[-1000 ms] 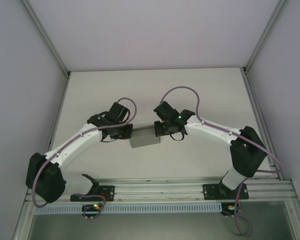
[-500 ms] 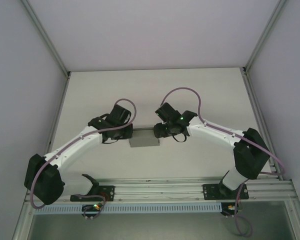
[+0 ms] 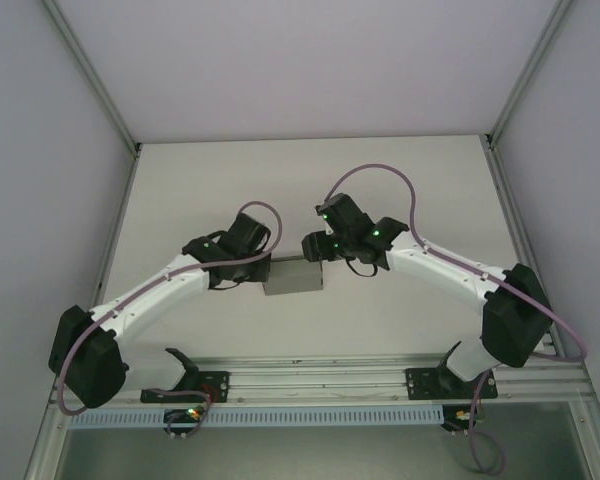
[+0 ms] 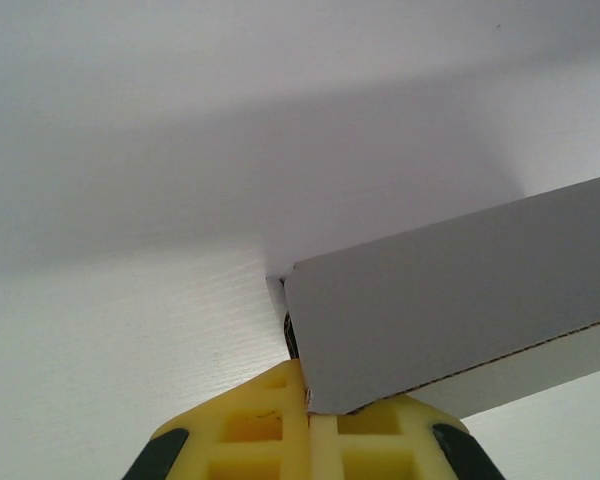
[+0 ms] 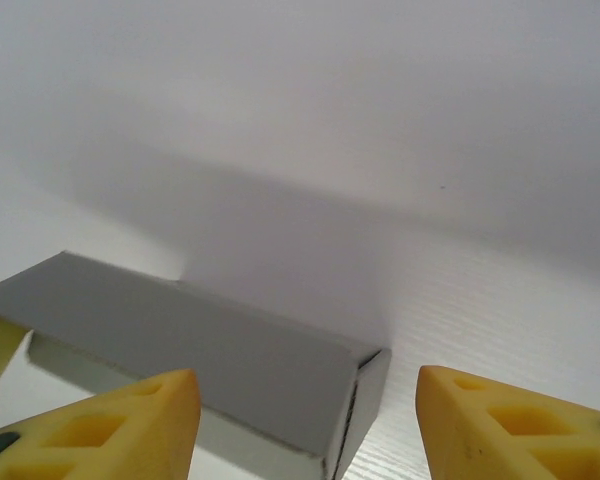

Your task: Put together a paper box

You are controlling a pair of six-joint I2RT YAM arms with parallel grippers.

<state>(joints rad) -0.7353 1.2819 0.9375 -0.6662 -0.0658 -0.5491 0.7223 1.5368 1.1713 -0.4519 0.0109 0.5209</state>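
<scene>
The paper box (image 3: 293, 277) is a small grey rectangular box lying lengthwise between the two grippers at mid-table. My left gripper (image 3: 264, 271) is at its left end. In the left wrist view the yellow fingers (image 4: 250, 430) are pressed together, and the corner of the paper box (image 4: 440, 310) is pinched at my left gripper (image 4: 310, 402). My right gripper (image 3: 316, 250) hovers by the box's right end. In the right wrist view my right gripper (image 5: 308, 385) stands open, the paper box (image 5: 200, 340) lies ahead of its jaws, and its end flap (image 5: 365, 400) is untouched.
The white table (image 3: 400, 190) stretches behind and beside the box. Pale walls close in the left, right and back. An aluminium rail (image 3: 330, 380) with both arm bases runs along the near edge.
The right gripper has opened and let go of the box's right end, drawing back and up slightly. The left gripper stays shut on the box and has shifted a little.
</scene>
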